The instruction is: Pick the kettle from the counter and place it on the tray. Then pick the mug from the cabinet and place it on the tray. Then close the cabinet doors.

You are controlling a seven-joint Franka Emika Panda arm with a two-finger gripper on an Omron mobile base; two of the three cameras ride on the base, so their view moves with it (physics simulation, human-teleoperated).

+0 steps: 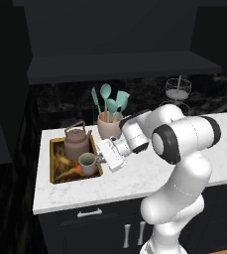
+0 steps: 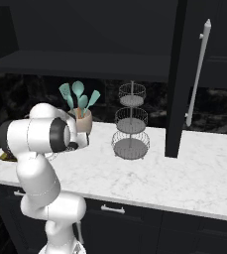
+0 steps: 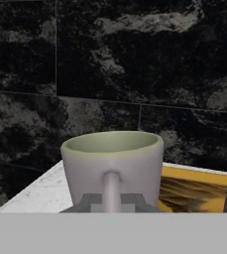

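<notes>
Pinching the mug [image 3: 112, 166] handle, the hand [image 3: 112, 201] holds it upright — mouth up — over the tray [image 1: 56, 174].

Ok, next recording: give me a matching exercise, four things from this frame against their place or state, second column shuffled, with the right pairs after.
Things:
1. kettle
2. mug
3. utensil crock
4. wire basket stand

Place or state:
A. on the counter, holding teal utensils
B. gripped by its handle in the shut end effector, at the tray's near corner
C. on the counter, three tiers
D. standing on the tray, at its far end

Pairs: 1-D, 2-B, 3-A, 4-C
</notes>
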